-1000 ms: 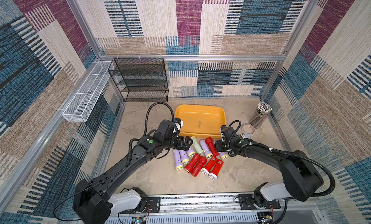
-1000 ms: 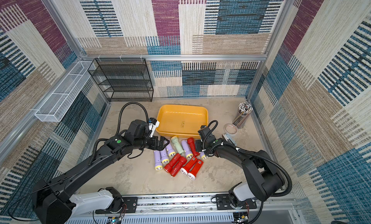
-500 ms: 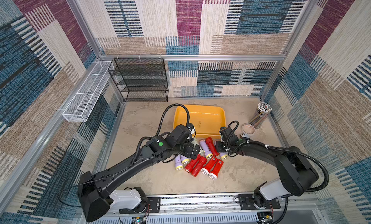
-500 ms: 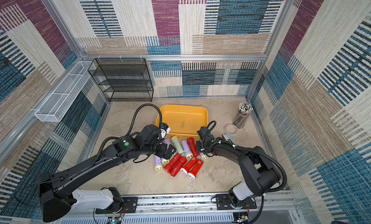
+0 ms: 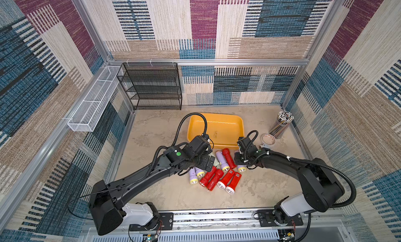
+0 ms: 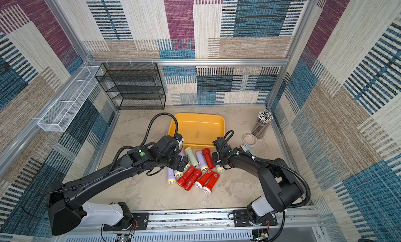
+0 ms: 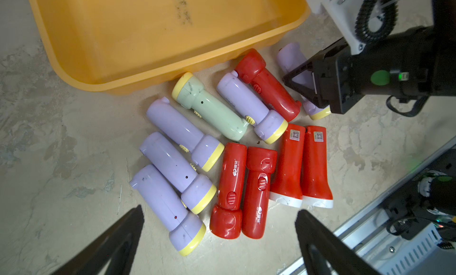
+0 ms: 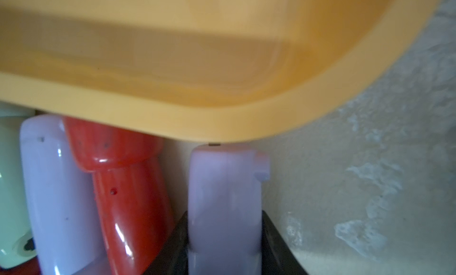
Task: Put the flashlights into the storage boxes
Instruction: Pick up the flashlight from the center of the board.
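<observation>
Right gripper (image 8: 224, 227): jaws pressed on both flanks of the end lilac flashlight (image 8: 223, 182) | flashlight lies flat on the tabletop (image 8: 345, 187), long axis pointing at the empty yellow-orange tray (image 8: 222, 128), tail just short of its near rim | left gripper (image 7: 219, 213): jaws wide apart, holding nothing, above the other flashlights (image 7: 232, 172).

Left pincer (image 7: 219, 209) splayed wide, right pincer (image 8: 224, 219) clamped low
</observation>
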Robot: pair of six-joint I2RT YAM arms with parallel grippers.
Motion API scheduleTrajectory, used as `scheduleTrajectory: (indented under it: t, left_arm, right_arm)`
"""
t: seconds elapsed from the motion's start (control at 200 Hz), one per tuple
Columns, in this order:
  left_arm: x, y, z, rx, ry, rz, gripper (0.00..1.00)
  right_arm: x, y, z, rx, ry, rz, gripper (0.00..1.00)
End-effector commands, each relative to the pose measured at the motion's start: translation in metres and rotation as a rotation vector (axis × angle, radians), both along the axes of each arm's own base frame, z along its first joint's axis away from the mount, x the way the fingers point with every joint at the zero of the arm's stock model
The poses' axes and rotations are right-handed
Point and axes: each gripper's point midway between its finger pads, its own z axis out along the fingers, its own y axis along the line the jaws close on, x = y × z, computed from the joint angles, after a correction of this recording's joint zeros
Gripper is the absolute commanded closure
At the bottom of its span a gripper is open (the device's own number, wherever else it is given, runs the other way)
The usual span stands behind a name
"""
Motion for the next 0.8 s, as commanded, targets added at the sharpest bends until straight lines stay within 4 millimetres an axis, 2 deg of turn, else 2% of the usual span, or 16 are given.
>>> scheduleTrajectory:
  t: [0.0,0.205,0.511,0.661,0.796]
  left_arm:
    - [0.005,0.004,0.003,0.025,-0.024,0.019,0.01]
    - [0.006,0.009,0.005,0.028,-0.038,0.037,0.0]
    - [0.014,0.004,0.0,0.062,-0.044,0.031,0.0]
    - [0.021,-0.001,0.003,0.074,-0.056,0.025,0.0]
    - [0.029,-0.007,0.011,0.085,-0.076,0.014,0.0]
  right_arm:
    - [0.0,-0.005,0.006,-0.012,-0.014,-0.022,0.58]
    - [-0.005,-0.002,0.026,0.032,-0.032,-0.013,0.59]
    - [0.001,0.01,0.082,0.126,-0.116,0.007,0.59]
    - [0.021,0.017,0.109,0.122,-0.179,0.018,0.58]
    - [0.058,0.028,0.124,0.067,-0.22,0.028,0.57]
